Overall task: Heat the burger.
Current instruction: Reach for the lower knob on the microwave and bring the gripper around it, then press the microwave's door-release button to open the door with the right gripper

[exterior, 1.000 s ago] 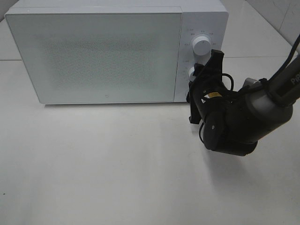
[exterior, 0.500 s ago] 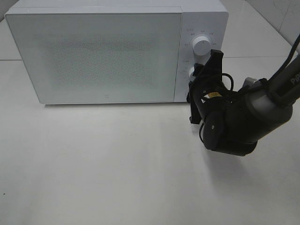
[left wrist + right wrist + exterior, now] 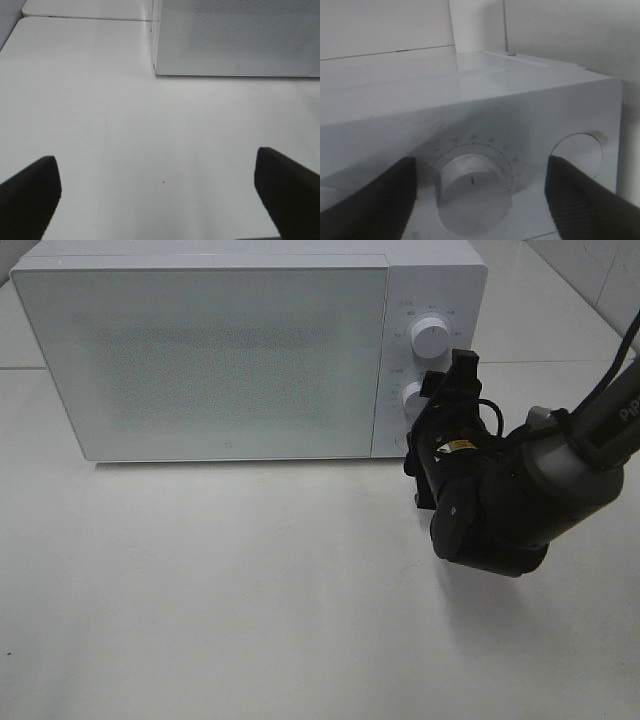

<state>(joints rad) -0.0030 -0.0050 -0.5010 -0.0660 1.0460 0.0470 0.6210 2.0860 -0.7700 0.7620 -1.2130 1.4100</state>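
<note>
The burger is out of view. The white microwave [image 3: 220, 350] stands at the back of the table with its door closed. My right gripper [image 3: 434, 430] is turned on its side just in front of the lower knob [image 3: 413, 398] on the control panel. It is open, and in the right wrist view its fingers [image 3: 370, 200] stand on either side of that knob [image 3: 475, 192] without touching it. My left gripper [image 3: 157, 195] is open and empty above bare table, facing the microwave's front [image 3: 235, 35]; it is outside the exterior high view.
An upper knob [image 3: 430, 337] sits above the lower one on the panel. A round recess [image 3: 577, 150] shows beside the lower knob in the right wrist view. The white table [image 3: 220, 590] stretches in front of the microwave.
My right gripper has drawn back slightly from the lower knob, which now shows uncovered in the exterior high view. The microwave door has stayed shut.
</note>
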